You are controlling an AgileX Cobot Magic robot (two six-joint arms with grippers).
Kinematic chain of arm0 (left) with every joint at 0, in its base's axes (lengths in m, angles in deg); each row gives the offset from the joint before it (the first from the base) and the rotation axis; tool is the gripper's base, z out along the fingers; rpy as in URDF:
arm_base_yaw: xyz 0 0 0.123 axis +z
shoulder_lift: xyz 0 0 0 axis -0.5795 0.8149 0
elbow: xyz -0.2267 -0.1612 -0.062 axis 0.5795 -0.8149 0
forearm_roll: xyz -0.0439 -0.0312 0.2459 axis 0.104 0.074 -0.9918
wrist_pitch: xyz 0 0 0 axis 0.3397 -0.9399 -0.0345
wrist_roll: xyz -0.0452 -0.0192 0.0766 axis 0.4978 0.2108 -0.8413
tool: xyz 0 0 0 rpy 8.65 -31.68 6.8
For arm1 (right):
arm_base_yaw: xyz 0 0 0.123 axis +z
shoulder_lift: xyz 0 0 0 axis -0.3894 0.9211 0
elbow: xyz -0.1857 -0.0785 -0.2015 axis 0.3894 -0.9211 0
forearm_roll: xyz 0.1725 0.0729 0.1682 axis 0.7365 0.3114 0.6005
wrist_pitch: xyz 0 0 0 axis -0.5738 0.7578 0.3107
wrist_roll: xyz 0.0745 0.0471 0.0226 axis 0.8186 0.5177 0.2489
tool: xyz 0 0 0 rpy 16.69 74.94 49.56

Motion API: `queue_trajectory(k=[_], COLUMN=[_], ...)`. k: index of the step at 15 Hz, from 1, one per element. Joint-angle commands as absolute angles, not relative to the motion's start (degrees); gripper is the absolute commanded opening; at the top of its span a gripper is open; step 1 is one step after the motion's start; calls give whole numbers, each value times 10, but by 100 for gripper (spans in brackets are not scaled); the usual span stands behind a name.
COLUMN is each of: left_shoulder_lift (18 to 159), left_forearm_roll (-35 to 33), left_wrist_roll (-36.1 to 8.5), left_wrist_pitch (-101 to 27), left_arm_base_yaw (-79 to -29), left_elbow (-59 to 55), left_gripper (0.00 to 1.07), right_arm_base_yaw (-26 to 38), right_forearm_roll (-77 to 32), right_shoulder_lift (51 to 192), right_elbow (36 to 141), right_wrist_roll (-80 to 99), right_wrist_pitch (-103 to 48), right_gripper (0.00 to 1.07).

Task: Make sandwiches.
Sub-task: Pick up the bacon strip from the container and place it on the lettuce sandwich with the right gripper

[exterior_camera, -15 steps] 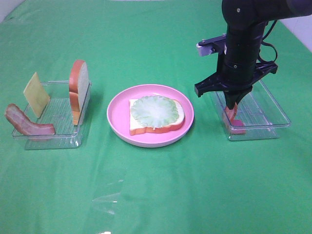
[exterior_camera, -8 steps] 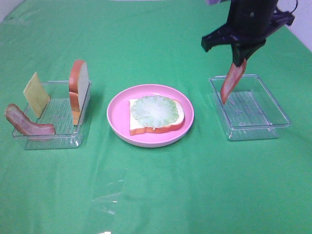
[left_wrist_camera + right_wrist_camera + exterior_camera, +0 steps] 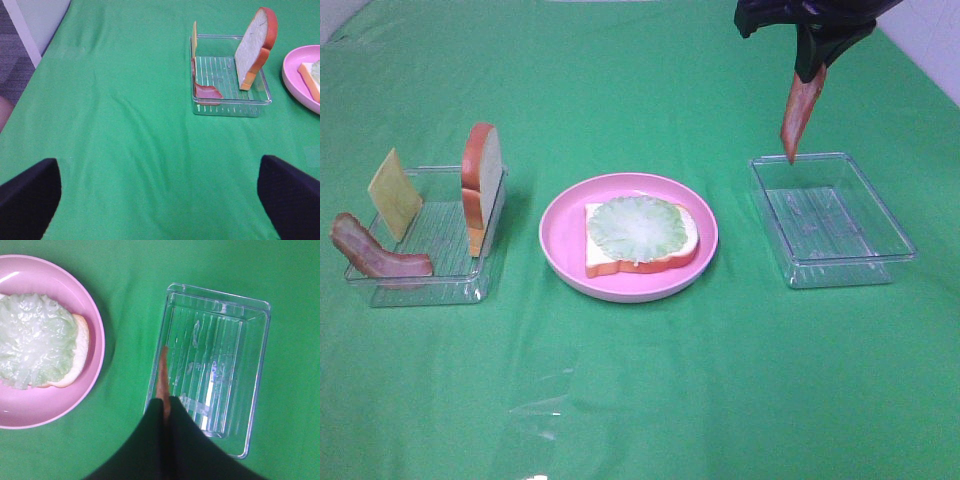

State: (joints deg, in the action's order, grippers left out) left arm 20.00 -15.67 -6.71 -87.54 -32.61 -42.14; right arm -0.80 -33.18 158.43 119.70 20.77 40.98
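A bread slice topped with pale green lettuce lies on the pink plate; the lettuce also shows in the right wrist view. My right gripper is shut on a reddish-brown bacon strip, which hangs high above the right clear tray. The strip shows edge-on in the right wrist view. The left tray holds an upright bread slice, a cheese square and another bacon strip. My left gripper is open above bare cloth.
A green cloth covers the table. The right tray holds nothing. The left tray with bread and bacon stands far ahead of my left gripper. The table's edge and floor lie at one side.
My right gripper has lifted the bacon strip out of the right tray and risen well above it. The left side has not changed.
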Motion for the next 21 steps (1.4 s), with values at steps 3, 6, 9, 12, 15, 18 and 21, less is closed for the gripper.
queue_trajectory(k=[3, 6, 9, 12, 15, 18, 21], left_shoulder_lift=[198, 198, 198, 198, 198, 198, 198], left_forearm_roll=[-157, -157, -157, -157, -157, -157, -157], left_wrist_roll=[-69, -69, -69, -69, -69, -69, -69], left_wrist_pitch=[-874, -874, -874, -874, -874, -874, -874], left_arm_base_yaw=[-323, -323, -323, -323, -323, -323, -323], left_elbow=[-423, -423, -423, -423, -423, -423, -423], left_gripper=[100, 100, 100, 100, 100, 100, 100], right_arm_base_yaw=[-7, 9, 83, 125, 125, 125, 125], right_forearm_roll=[-257, -214, -213, -134, -69, -56, -1], right_shoulder_lift=[1617, 1638, 1664, 1686, 1686, 1694, 1717], right_elbow=[1197, 1197, 1198, 1198, 1198, 1198, 1198], right_wrist_roll=[201, 200, 201, 186, 160, 158, 139], right_wrist_pitch=[393, 370, 306, 229, 203, 202, 202], right_gripper=[0, 0, 0, 0, 0, 0, 0])
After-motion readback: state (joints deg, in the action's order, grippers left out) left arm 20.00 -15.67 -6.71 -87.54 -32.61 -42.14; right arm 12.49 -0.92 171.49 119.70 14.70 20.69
